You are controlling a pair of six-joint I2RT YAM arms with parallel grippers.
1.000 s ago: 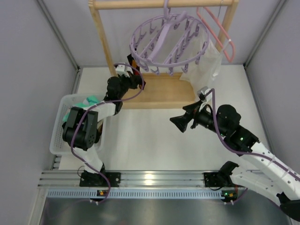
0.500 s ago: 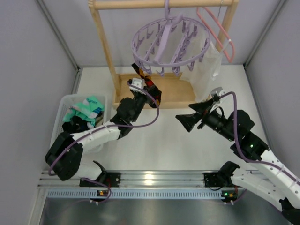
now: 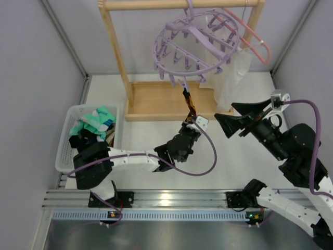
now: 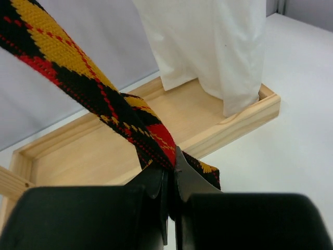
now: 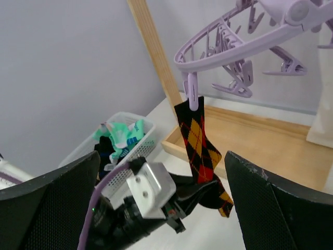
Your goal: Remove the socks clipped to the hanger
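The lavender hanger [image 3: 197, 47] hangs tilted from the wooden rack's top bar. One argyle sock [image 3: 187, 102], black with orange and red diamonds, dangles from a clip [image 5: 191, 91] on the ring's near side. My left gripper [image 3: 191, 125] is shut on this sock's lower end, and the sock [image 4: 93, 88] runs taut up and to the left from the jaws [image 4: 171, 166]. More socks, teal [image 3: 97, 119] and black, lie in the basket [image 3: 64, 136]. My right gripper [image 3: 225, 111] stands wide open to the right of the sock, apart from it, with nothing between its fingers [image 5: 283, 208].
A white cloth bag [image 3: 234, 73] and a thin pink coat hanger [image 3: 256, 42] hang at the rack's right end. The rack's wooden base tray [image 3: 156, 101] lies behind the sock. A post [image 3: 115, 47] stands at the left. Grey walls close in both sides.
My left gripper, holding the argyle sock, has swung from the rack's left post to the right and nearer. The hanger has swung and tilted right. My right arm has drawn back to the right.
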